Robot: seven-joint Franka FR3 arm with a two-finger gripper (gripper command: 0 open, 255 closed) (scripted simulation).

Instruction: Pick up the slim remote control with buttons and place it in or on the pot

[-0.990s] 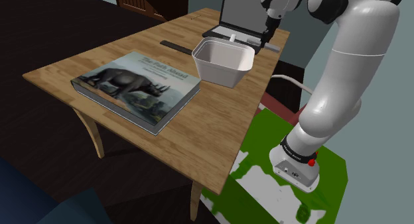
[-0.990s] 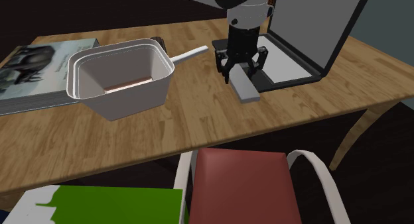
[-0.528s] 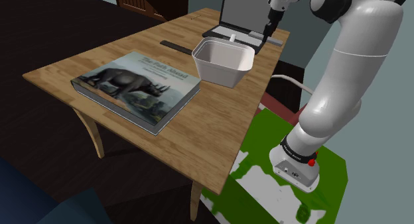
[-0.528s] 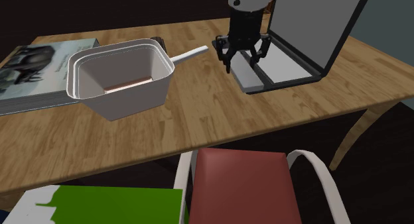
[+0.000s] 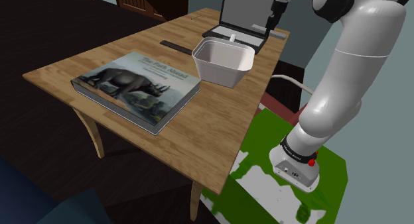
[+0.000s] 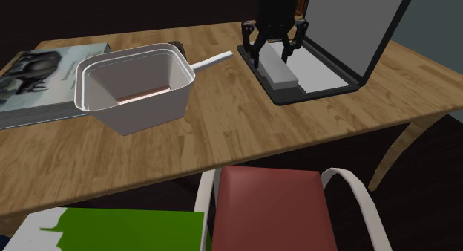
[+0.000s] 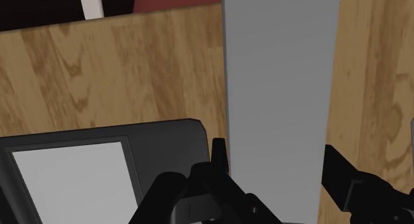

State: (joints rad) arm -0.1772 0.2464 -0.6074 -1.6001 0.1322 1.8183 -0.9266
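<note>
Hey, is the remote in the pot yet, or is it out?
Out. The gripper clasps the grey remote by the laptop, apart from the white pot.

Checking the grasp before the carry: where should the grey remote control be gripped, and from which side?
Across its narrow width, from above, ideally near mid-length for balance: the remote control is a long flat slab with straight parallel edges. The pincer clasps those long edges now.

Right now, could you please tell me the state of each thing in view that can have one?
remote: clasped by the end effector, held up off the table.
end effector: shut on the remote.
laptop: open.
pot: upright, without the remote.
book: closed, lying flat.
</note>
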